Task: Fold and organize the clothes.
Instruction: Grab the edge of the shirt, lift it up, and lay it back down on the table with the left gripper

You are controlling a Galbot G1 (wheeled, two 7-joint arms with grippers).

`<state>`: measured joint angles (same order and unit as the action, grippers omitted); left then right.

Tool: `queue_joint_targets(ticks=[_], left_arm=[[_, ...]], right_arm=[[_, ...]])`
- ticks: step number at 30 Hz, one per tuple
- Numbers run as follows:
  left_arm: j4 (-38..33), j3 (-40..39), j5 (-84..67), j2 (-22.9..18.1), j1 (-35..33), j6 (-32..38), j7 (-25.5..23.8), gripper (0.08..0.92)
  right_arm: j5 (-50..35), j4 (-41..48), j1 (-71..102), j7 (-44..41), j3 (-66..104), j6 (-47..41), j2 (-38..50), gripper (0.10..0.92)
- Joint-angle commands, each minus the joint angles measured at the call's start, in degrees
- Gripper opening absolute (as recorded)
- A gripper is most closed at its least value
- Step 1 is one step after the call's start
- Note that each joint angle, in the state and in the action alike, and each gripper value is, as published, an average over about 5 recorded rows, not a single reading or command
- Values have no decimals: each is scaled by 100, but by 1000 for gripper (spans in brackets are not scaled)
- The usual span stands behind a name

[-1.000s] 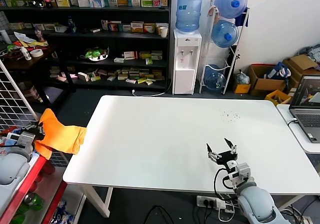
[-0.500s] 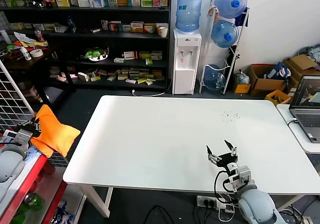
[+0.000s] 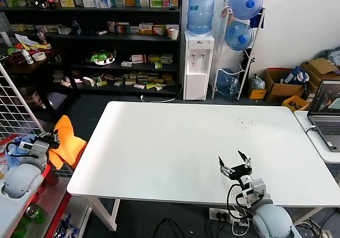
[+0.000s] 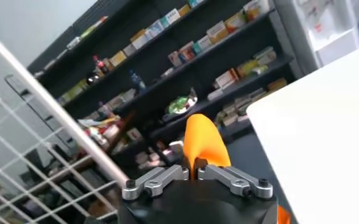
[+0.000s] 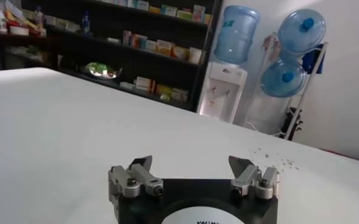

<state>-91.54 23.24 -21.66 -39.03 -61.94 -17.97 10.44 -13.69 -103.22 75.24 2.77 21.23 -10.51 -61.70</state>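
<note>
The clothes, one bright orange T-shirt [image 3: 67,142], hang bunched in the air off the white table's [image 3: 175,142] left edge. My left gripper [image 3: 51,138] is shut on a fold of the shirt there; in the left wrist view the orange cloth [image 4: 205,141] rises from between the closed fingers [image 4: 167,177]. My right gripper [image 3: 236,162] stands open over the table's front right part, nothing between its fingers [image 5: 136,172]. The shirt's logo print is hidden.
A white wire rack [image 3: 16,110] and a red cart [image 3: 24,195] stand left of the table beside my left arm. A laptop [image 3: 325,113] sits on a side table at the right. Dark shelves [image 3: 95,36] and a water dispenser [image 3: 198,62] lie behind.
My left gripper still holds the shirt off the table's left edge and has moved only a little; the cloth now hangs more bunched and upright. The right gripper has barely moved.
</note>
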Motion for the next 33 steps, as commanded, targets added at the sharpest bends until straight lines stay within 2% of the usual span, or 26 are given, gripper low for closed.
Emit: queue_joint_targets(ticks=[1,7,11,18,24,30,33], left_arm=[[-1089,-527,-1088,-1118,29,-493,445,130],[-1455,-866,-1699,-1785,-81,-608,773,130],[-1382,-1125,-1646,-2386,-12,-566,886,130],[-529,-1505,-1006,-3740,331,-315,853,130],[216,-1743,-531,-4667,581,-40,893,130],[805,-1958,-252,-5469,749,322,983,130],[1126,-2026,-172,-5597,832,579,1009,130]], right_arm=[[131,-11,60,5,18,-12,-71,823],[195,-21,72,-3,82,-2,-64,823],[207,-39,71,-3,105,-3,-74,823],[260,-14,123,-11,155,16,-106,823],[222,24,127,-12,226,27,-52,823],[204,103,98,3,267,34,-15,823],[202,148,77,11,280,31,-9,823]])
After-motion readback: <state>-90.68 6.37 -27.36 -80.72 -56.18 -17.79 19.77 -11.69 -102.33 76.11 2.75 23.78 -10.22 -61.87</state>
